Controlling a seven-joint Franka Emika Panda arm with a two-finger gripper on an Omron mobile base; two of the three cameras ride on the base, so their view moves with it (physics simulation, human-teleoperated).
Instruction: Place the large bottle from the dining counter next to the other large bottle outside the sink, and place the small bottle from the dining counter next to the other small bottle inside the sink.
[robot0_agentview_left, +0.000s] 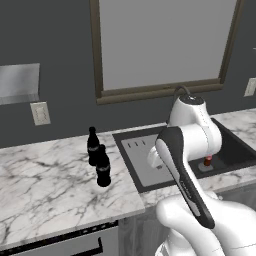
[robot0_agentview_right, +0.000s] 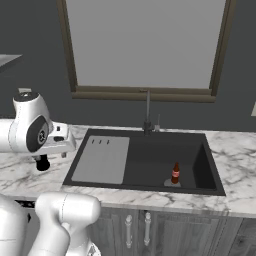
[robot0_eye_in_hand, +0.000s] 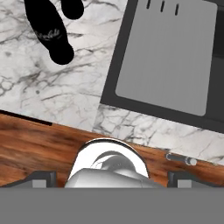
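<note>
Both fingertips of my gripper (robot0_eye_in_hand: 112, 179) stand fully apart, empty, above the counter edge. Two large bottles (robot0_agentview_left: 98, 157) pair beside the sink (robot0_agentview_right: 150, 160); reddish small bottle (robot0_agentview_right: 175, 173) inside. Swinging away, I'd probably clip them.

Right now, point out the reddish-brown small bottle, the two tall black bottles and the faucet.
Reddish-brown small bottle (robot0_agentview_right: 175, 173): right base view, on its red label, inside the sink basin.
Tall black bottles (robot0_agentview_left: 103, 167): left base view, on the nearer one's body, on the counter.
Faucet (robot0_agentview_right: 148, 116): right base view, on its upright stem.
</note>
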